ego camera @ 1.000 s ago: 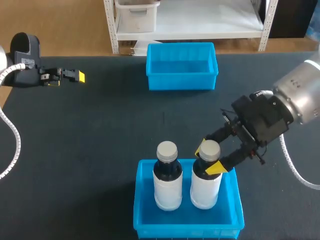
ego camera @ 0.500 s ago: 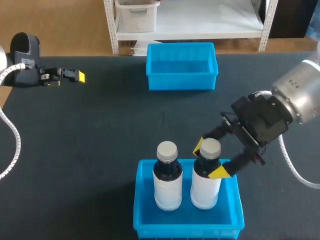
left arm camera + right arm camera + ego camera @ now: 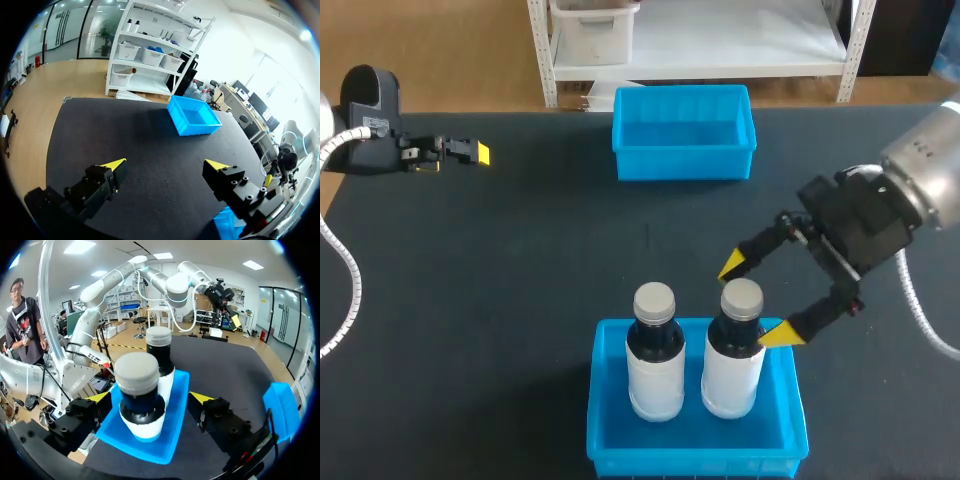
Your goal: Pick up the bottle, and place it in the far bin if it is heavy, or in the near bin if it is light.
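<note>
Two white bottles with dark necks and grey caps stand upright in the near blue bin [image 3: 601, 400]. My right gripper [image 3: 757, 300] is open, its yellow tips spread on either side of the right bottle [image 3: 732, 362] at cap height and clear of it. In the right wrist view this bottle [image 3: 140, 390] stands between the spread fingers of the right gripper [image 3: 150, 397], with the left bottle [image 3: 161, 352] just behind it. The far blue bin [image 3: 684, 156] has nothing in it. My left gripper [image 3: 455, 153] sits at the table's far left edge, open and holding nothing [image 3: 165, 165].
The left bottle [image 3: 655, 362] stands close beside the right one, with a small gap between them. Dark table surface [image 3: 520, 270] lies between the two bins and on both sides of them. The far bin [image 3: 192, 116] also shows ahead of the left gripper.
My right gripper has opened wide and let go of the right bottle, which now stands in the near bin. The arm has drawn back slightly to the right. The left arm has not moved.
</note>
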`<state>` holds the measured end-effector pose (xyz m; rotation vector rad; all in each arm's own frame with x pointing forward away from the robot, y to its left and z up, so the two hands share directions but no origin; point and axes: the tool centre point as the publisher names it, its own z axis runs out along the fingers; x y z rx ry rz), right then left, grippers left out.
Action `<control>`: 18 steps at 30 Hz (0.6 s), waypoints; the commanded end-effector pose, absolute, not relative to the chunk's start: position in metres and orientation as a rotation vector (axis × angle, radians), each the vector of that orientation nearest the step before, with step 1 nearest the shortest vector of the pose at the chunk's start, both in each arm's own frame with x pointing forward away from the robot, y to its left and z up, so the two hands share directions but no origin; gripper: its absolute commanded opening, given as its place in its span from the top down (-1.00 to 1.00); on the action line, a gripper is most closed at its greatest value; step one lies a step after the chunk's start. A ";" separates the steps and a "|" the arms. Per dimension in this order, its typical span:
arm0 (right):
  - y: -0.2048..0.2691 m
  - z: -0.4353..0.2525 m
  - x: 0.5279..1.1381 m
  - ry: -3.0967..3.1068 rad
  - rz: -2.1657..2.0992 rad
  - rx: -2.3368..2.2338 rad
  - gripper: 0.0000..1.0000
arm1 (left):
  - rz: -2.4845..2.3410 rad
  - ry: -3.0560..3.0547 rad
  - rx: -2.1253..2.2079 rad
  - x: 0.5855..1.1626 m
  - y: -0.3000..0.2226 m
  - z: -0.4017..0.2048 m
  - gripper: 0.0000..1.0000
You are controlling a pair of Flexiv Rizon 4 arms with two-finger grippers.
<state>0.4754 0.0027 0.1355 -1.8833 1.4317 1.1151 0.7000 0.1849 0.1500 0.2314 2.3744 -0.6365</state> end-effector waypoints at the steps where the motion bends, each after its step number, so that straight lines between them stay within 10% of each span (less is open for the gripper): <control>1: -0.027 0.146 0.475 1.475 1.067 -1.859 -1.00 | -0.636 2.374 0.231 0.700 0.185 0.150 -1.00; 18: -0.072 0.154 0.554 1.629 0.918 -1.713 -1.00 | -0.636 2.374 0.231 0.700 0.185 0.150 -1.00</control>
